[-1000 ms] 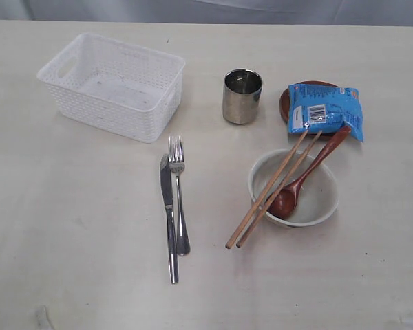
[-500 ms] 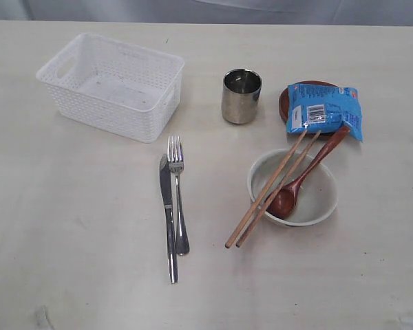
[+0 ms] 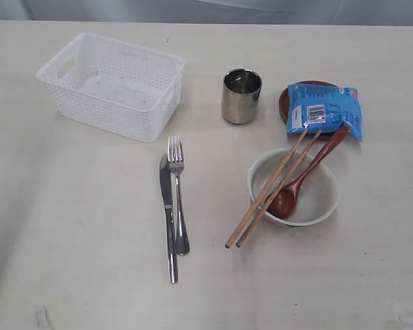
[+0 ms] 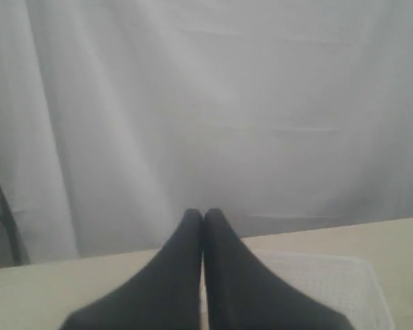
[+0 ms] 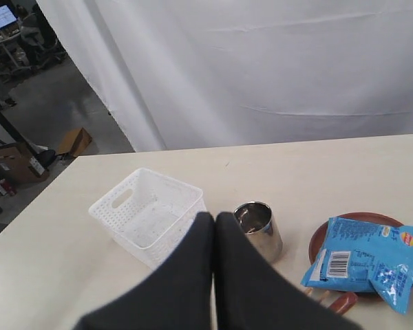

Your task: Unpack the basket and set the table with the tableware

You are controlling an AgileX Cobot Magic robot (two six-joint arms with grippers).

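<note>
The white lattice basket (image 3: 111, 86) stands empty at the table's back left, also seen in the right wrist view (image 5: 149, 214). A steel knife (image 3: 168, 216) and fork (image 3: 177, 192) lie side by side in the middle. The steel cup (image 3: 241, 95) stands upright behind them. The cream bowl (image 3: 294, 188) holds the reddish-brown spoon (image 3: 304, 177) and two chopsticks (image 3: 270, 188) lying across it. The brown plate (image 3: 286, 98) lies under a blue snack packet (image 3: 323, 108). My left gripper (image 4: 203, 216) and right gripper (image 5: 214, 218) are both shut on nothing, held above the table, out of the exterior view.
A white curtain (image 5: 261, 62) hangs behind the pale tabletop (image 3: 76, 227). Beyond the table's far left, in the right wrist view, is a floor with a cardboard box (image 5: 74, 142).
</note>
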